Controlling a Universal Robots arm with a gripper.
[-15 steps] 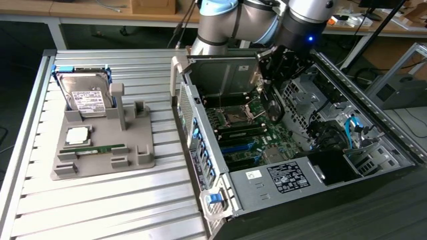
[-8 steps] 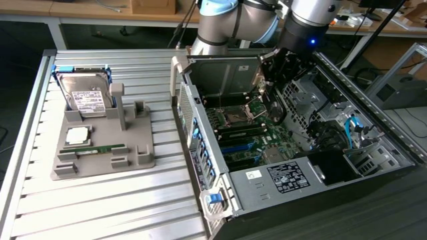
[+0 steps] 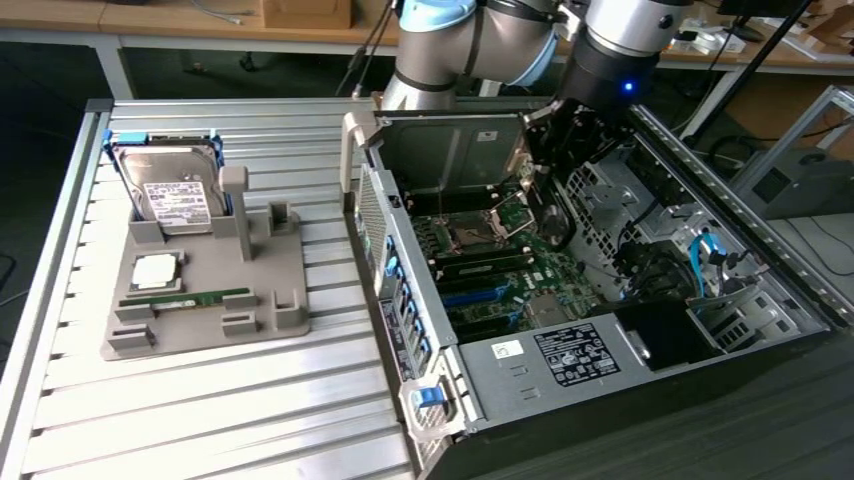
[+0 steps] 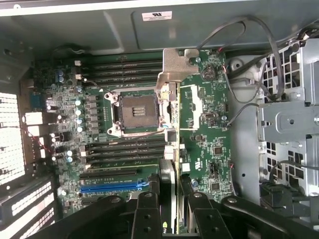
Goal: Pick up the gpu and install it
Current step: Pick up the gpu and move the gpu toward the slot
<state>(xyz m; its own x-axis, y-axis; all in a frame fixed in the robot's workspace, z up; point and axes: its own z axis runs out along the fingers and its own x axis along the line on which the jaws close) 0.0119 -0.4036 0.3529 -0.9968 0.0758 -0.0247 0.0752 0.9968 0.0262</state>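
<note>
My gripper (image 4: 169, 211) is clamped on the gpu (image 4: 168, 94), which stands on edge over the motherboard (image 4: 209, 144) beside the processor socket (image 4: 135, 112), long axis running away from the grip to its silvery bracket end, inside the open case (image 3: 574, 360) on a slatted metal table (image 3: 200, 410), wooden benches (image 3: 160, 20) behind.

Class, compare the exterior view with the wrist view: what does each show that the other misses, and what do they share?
Exterior view: a grey tray on the slatted table, holding a hard drive and a memory stick. Wrist view: the gpu edge-on, gripped between the jaws over the board, plus a coin battery. Shared: the open computer case, its motherboard and CPU socket.
</note>
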